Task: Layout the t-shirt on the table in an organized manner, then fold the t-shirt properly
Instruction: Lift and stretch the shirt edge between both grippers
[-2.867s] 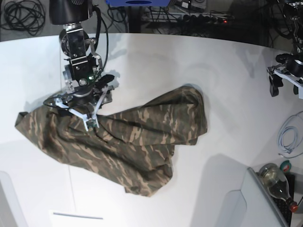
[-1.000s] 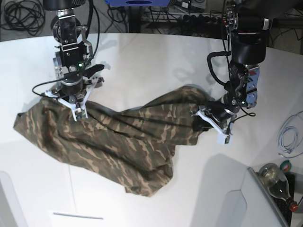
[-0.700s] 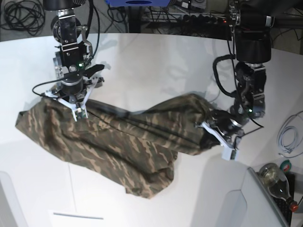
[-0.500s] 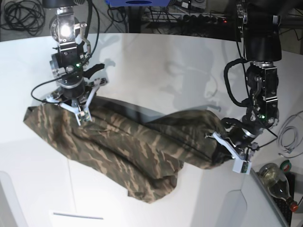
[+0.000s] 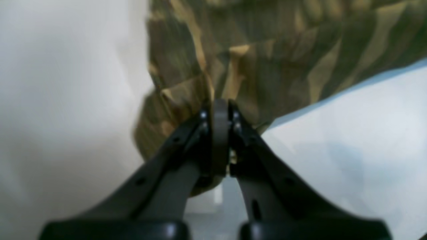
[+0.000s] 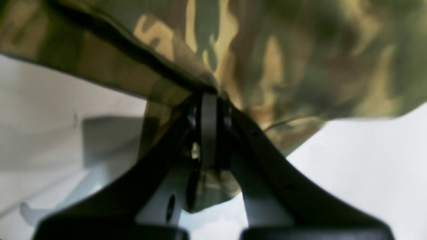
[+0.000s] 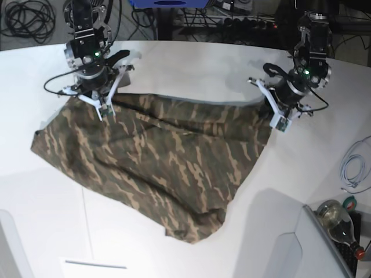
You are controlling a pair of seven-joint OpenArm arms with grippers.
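The camouflage t-shirt point(image 7: 162, 162) lies stretched between my two grippers on the white table point(image 7: 191, 69), its lower part spread toward the front. My right gripper point(image 7: 97, 105), on the base view's left, is shut on the shirt's upper left edge. My left gripper point(image 7: 273, 119), on the base view's right, is shut on the upper right edge. In the left wrist view the jaws point(image 5: 218, 110) pinch a fold of the camouflage cloth point(image 5: 283, 60). In the right wrist view the jaws point(image 6: 208, 98) pinch bunched cloth point(image 6: 267, 60). Neckband and label are not visible.
A white coiled cable point(image 7: 353, 168) lies at the table's right edge. A bottle point(image 7: 339, 223) and a grey panel point(image 7: 290, 249) stand at the front right. Black cables point(image 7: 26, 20) lie behind the table at the far left. A white strip point(image 7: 95, 264) sits at the front.
Both grippers have moved toward the far side of the table with the shirt. The cloth between them has pulled out from a bunched roll into a wide spread sheet.
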